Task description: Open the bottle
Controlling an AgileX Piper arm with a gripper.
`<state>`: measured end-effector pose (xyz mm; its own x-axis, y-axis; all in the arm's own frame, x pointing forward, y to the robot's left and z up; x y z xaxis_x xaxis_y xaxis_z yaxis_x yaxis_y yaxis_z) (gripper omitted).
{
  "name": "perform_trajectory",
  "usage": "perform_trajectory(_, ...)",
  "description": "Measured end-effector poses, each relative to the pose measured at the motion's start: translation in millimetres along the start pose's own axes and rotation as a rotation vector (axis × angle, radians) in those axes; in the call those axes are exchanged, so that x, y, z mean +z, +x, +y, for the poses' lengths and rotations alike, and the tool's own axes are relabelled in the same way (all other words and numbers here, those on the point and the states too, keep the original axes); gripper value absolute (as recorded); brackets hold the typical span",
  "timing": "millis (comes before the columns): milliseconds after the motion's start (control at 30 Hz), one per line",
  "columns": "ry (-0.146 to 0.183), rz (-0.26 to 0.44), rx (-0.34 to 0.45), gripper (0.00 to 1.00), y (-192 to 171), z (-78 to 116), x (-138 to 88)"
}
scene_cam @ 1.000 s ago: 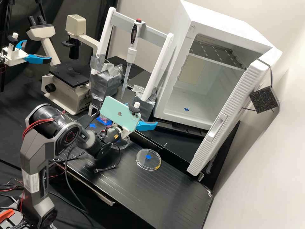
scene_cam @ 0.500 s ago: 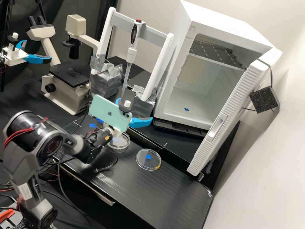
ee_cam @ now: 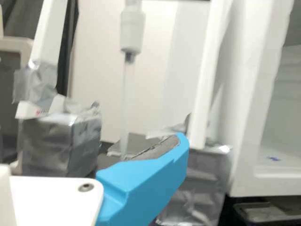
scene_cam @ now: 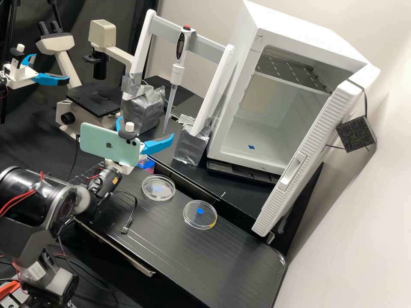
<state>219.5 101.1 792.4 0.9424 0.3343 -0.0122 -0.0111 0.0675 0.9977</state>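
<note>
Gripper (scene_cam: 145,127) over black bench (scene_cam: 214,252), blue fingers (scene_cam: 158,145) apart; bottle (scene_cam: 147,166) partly hidden behind phone (scene_cam: 102,139); two dishes (scene_cam: 158,188) nearby.

Laboratory: microscope (scene_cam: 95,101), pipette (scene_cam: 176,73) on stand (scene_cam: 166,33), petri dishes (scene_cam: 200,219) on black bench (scene_cam: 188,256), open cabinet (scene_cam: 265,139), perhaps incubator.

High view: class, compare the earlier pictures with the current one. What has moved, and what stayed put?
The gripper and the phone mounted on it moved toward the high view's left edge, fully uncovering one petri dish. No grasp or release is seen. That dish, the second dish, the pipette and the white cabinet stayed put.
</note>
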Motion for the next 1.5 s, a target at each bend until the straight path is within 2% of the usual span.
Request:
perform_trajectory(167, 0.016, -0.046, -0.04, 1.0, 2.7, -15.6, 7.3)
perform_trajectory(300, 0.014, -0.073, -0.094, 1.0, 4.5, -30.1, 12.8)
perform_trajectory(600, 0.005, -0.118, -0.134, 1.0, 5.9, -41.2, 23.2)
perform_trajectory(633, 0.005, -0.122, -0.132, 0.0, 6.0, -40.7, 24.2)
perform_trajectory(933, 0.002, -0.135, -0.104, 0.0, 10.7, -35.0, 28.0)
perform_trajectory(1500, 0.001, -0.133, -0.104, 0.0, 10.9, -35.0, 27.8)
